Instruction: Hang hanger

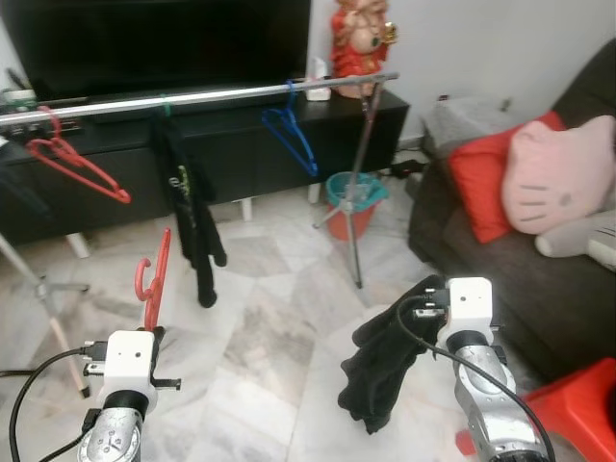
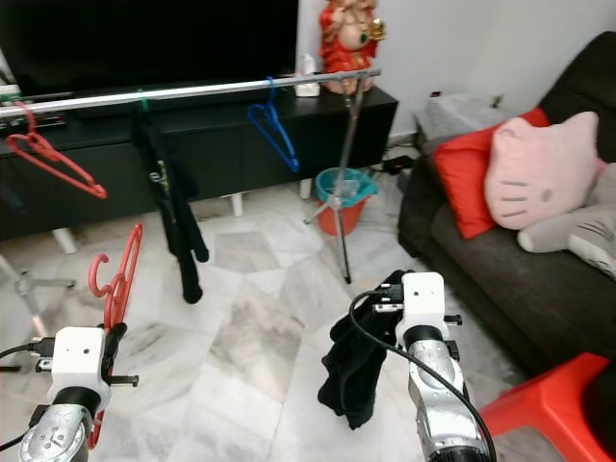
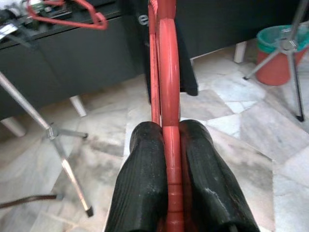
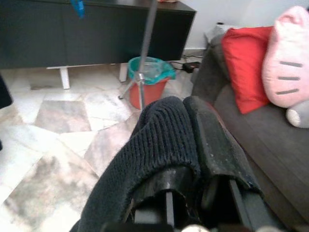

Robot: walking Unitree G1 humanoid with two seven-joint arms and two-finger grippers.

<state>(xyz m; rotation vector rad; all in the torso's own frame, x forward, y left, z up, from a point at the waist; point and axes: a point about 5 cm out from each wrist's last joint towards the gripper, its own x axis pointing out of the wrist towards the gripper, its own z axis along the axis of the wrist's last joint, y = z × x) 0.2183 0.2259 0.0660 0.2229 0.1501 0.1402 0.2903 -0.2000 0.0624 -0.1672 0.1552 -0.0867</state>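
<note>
My left gripper [image 1: 152, 332] is shut on a red hanger [image 1: 154, 275] that stands upright above it, hook at the left; in the left wrist view the red hanger [image 3: 167, 96] runs between the black fingers [image 3: 140, 188]. My right gripper [image 1: 428, 289] is shut on a black garment [image 1: 385, 358] that droops below it; the black garment [image 4: 149, 145] covers one finger in the right wrist view. Ahead, a silver rail [image 1: 212, 96] on tripod stands carries another red hanger [image 1: 72, 164], a hung black garment [image 1: 188, 207] and a blue hanger [image 1: 292, 130].
A dark TV cabinet [image 1: 241, 159] runs behind the rail. A teal and orange bucket [image 1: 354, 200] sits by the rail's tripod leg [image 1: 356, 226]. A dark sofa [image 1: 520, 279] with a red cushion [image 1: 481, 183] and pink pillow [image 1: 558, 173] stands right. A red stool [image 1: 577, 409] is near my right arm.
</note>
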